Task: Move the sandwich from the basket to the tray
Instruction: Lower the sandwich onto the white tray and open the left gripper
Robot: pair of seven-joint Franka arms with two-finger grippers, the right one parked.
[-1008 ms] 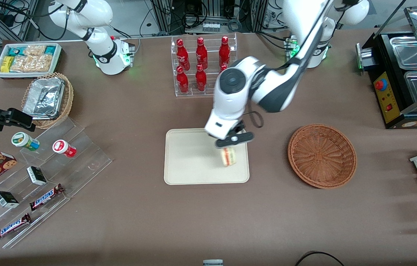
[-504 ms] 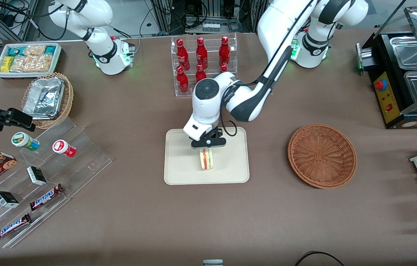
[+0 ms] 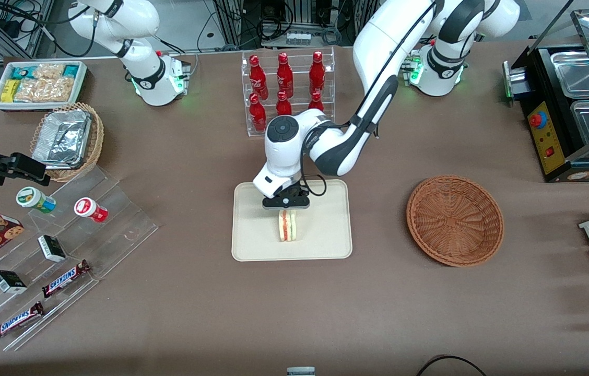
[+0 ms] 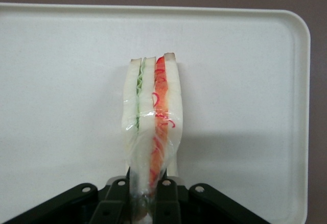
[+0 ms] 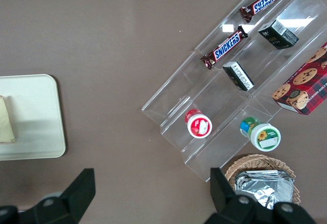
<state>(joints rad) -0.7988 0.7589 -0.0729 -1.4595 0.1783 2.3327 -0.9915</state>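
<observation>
Wrapped triangular sandwich of pale white bread, green and red-orange filling layers along its edge: standing on edge over the middle of the flat cream-beige rectangular tray with rounded corners and low rim; whether it touches the tray floor cannot be told.

Black two-finger gripper of the left arm: over the tray's middle, fingers clenched on the sandwich's end, one on each bread face.

Round shallow brown woven wicker basket: on the brown table, well apart from the tray toward the working arm's end; nothing in it.

Clear acrylic rack of red bottles: farther from the front camera than the tray.

Clear stepped acrylic display: toward the parked arm's end, carrying two Snickers bars, small dark boxes and two lidded cups.

Lighter wicker basket with silver foil trays: just beside that display, farther from the front camera.
</observation>
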